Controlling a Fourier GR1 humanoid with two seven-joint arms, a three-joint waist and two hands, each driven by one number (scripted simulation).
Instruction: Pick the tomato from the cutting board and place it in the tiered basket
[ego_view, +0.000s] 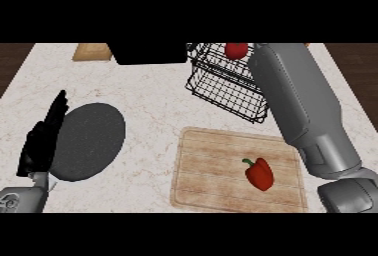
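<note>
While the left robot hand rests with straight fingers at the near left, a round red tomato sits in the black wire tiered basket, upper centre-right; right robot hand's fingers hidden, state indeterminable

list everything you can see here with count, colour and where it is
counter: one, pale marbled, fills the view
cutting board: one, light wood, lower right of centre
red pepper: one, red with green stem, lying on the cutting board's right half
tiered basket: one, black wire, upper centre-right
tomato: one, red, in the basket's upper tier
round mat: one, dark grey, left on the counter
black box: one, black, top centre
wooden item: one, tan, top left, cut off by the edge
left hand: one, black, open, left edge
right forearm: one, grey, reaching to the basket; its hand is out of view
</note>
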